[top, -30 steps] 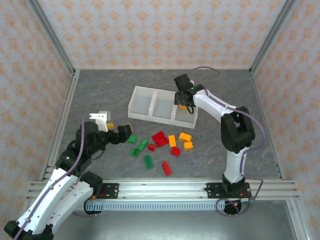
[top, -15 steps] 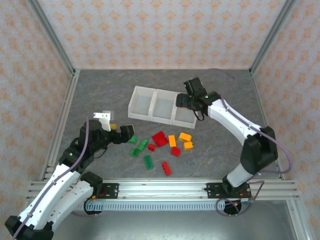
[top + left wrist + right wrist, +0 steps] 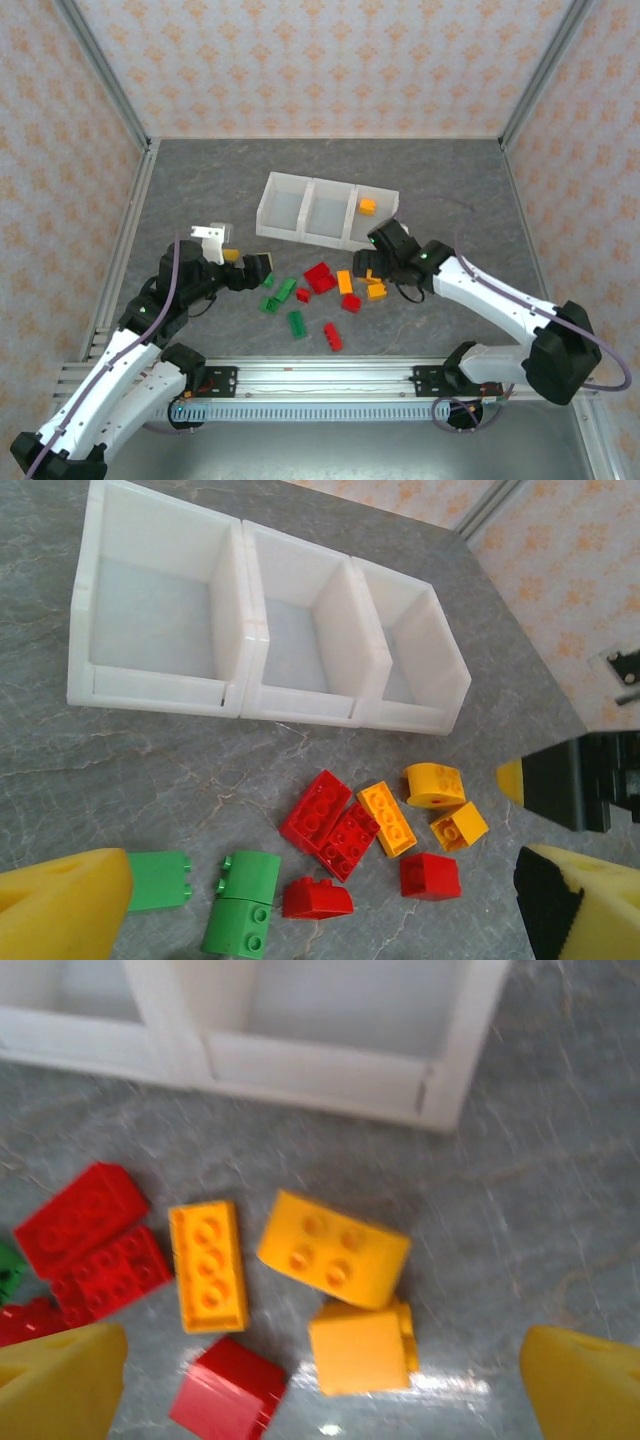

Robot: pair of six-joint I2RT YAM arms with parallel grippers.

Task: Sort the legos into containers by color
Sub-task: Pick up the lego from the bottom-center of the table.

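Tabletop: grey, with a marbled stone pattern and pale veins; the same surface showed in the left wrist view and the right wrist view.
Back wall: cream-pink wallpaper with a repeating orange floral motif.
Left wall: same wallpaper.
Right wall: same wallpaper.
Left corner post: bare aluminium strut, meeting the tabletop's far-left corner.
Right corner post: matching strut, at the far-right corner.
Front rail: slotted aluminium extrusion across the near edge.
Toothed strip: teal, just below the front rail and parallel to it.
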